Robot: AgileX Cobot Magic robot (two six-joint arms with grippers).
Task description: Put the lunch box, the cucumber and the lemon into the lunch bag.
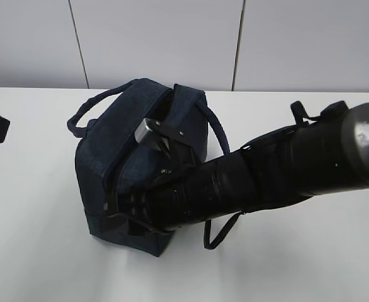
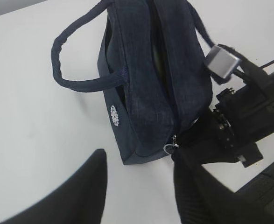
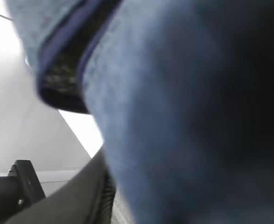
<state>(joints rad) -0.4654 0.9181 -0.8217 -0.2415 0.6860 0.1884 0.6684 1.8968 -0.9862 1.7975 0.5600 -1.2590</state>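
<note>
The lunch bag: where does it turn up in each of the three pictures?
Exterior view: lunch bag left of centre on the white table, the right arm against it.
Left wrist view: top centre, logo and zipper ring facing the camera.
Right wrist view: blurred blue fabric filling most of the frame.
Shared landmark: the white table.

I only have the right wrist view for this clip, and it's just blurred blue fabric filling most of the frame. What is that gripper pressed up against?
Observer: The large dark navy fabric lunch bag, standing upright on the white table. The right arm reaches its near end.
Reviewer: Is the right gripper holding something?
Observer: I cannot tell. Its tip is hidden at the bag's end, close by the metal ring zipper pull.
Reviewer: And the left gripper?
Observer: The left gripper hovers open, clear of the bag.
</note>
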